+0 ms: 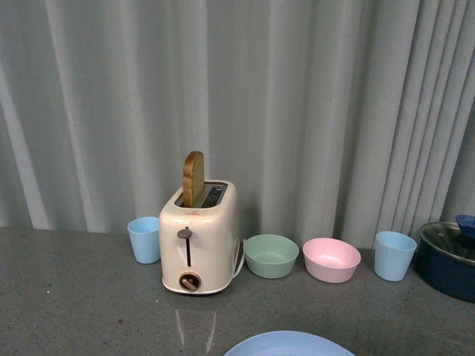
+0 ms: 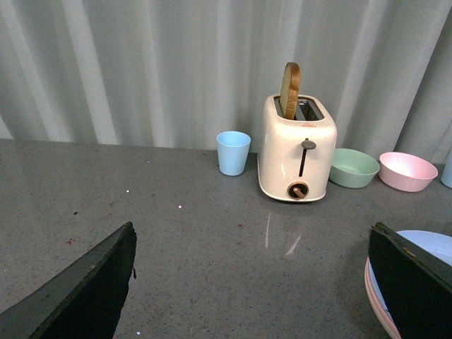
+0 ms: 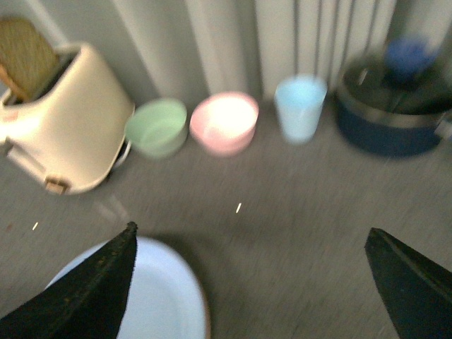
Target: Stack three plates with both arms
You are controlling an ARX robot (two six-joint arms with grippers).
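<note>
Nearest: plate stack, 1 pile, at the counter's (image 1: pixel 89 297) near edge, front-centre, ahead of the toaster. Light blue plate (image 1: pixel 288 344) on top, cut off by the frame bottom in the front view. Left wrist view shows a pink plate (image 2: pixel 376 304) rim just under the blue one; below that, partly hidden by a claw finger, so a 3rd plate can't be confirmed. Right wrist view is blurred w/ a reddish edge under the blue.

Claws: 2. Left claw (image 2: pixel 251 289) fingers wide apart, nothing between them, over bare counter beside the stack. Right claw (image 3: pixel 251 282) fingers also wide apart, holding nothing, w/ the blue plate partly under one finger.

Mid-row, along the curtain (image 1: pixel 297 96):
- Cups, light blue, 2: left cup (image 1: pixel 144 239) just beside the toaster; right cup (image 1: pixel 394 255) near the pot. Contents not visible.
- Toaster (image 1: pixel 199 239), cream, 1; 1 slice of bread (image 1: pixel 194 178) standing up out of a slot.
- Bowls, 2: green bowl (image 1: pixel 271 255) and pink bowl (image 1: pixel 332 259), side by side, both appear empty.
- Dark blue pot (image 1: pixel 447 261), 1, cut off at the right edge; a blue item (image 1: pixel 467 224) sits on it, too cropped to identify.
</note>
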